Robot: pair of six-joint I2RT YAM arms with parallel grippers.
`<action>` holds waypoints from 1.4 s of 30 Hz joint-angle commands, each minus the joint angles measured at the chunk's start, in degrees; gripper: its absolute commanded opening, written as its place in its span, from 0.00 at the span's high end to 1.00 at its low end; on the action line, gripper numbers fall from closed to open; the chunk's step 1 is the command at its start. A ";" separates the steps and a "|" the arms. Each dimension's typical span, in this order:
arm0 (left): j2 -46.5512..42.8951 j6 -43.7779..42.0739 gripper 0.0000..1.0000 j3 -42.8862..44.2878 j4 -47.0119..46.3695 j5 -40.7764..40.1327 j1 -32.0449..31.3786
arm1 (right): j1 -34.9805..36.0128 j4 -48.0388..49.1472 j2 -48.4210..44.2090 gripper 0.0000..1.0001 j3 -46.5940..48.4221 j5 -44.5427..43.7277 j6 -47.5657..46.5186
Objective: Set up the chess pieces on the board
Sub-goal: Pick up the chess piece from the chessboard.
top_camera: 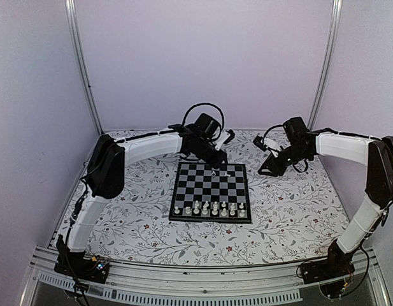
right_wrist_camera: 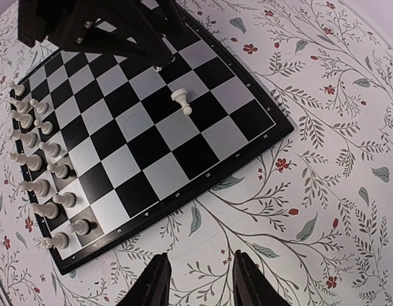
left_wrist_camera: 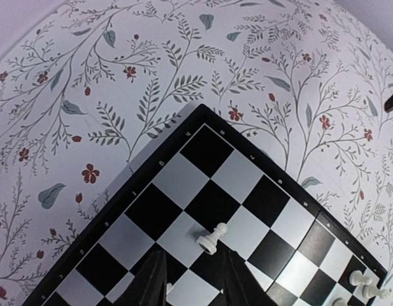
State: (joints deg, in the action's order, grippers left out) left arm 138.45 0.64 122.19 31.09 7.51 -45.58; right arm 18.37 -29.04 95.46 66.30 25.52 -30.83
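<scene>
The board (top_camera: 202,182) lies mid-table, black and pale checks. Two rows of white chess pieces (top_camera: 209,208) stand along its near edge, and line the board's left side (right_wrist_camera: 37,166) in the right wrist view. Two loose white pieces lie near the far edge, one of them a pawn (left_wrist_camera: 212,239) tipped on its side on a pale square. My left gripper (left_wrist_camera: 195,255) hovers just behind that pawn, open, with nothing between its fingers (left_wrist_camera: 151,280). My right gripper (right_wrist_camera: 199,258) hangs open over the floral table beside the board's right edge (top_camera: 267,169).
The table (top_camera: 139,217) has a floral cover. White walls and metal posts (top_camera: 85,70) close in the back and sides. The left arm (right_wrist_camera: 113,25) reaches over the board's far half. A metal rail (top_camera: 202,280) runs along the near edge.
</scene>
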 commanded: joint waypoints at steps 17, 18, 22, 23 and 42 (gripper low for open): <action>8.80 2.28 0.67 4.36 0.18 7.81 0.67 | 0.04 1.43 -0.85 0.64 -2.06 -1.17 -0.46; 8.82 2.02 0.67 4.03 0.24 7.82 0.65 | 0.06 1.44 -0.73 0.64 -2.02 -1.17 -0.50; 8.83 1.29 0.68 3.12 0.24 7.96 0.57 | -0.03 1.44 -0.51 0.64 -1.98 -1.17 -0.55; 8.93 1.15 0.68 3.04 0.20 8.03 0.58 | 0.06 1.44 -0.46 0.64 -2.05 -1.17 -0.55; 10.42 -2.43 0.73 2.91 0.08 6.89 0.32 | 0.00 1.18 0.08 0.64 -1.95 -0.83 -0.42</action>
State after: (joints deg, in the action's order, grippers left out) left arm 147.04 0.01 125.62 30.72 14.57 -45.56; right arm 18.37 -28.60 95.20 64.84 24.53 -30.89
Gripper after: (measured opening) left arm 0.277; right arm 0.358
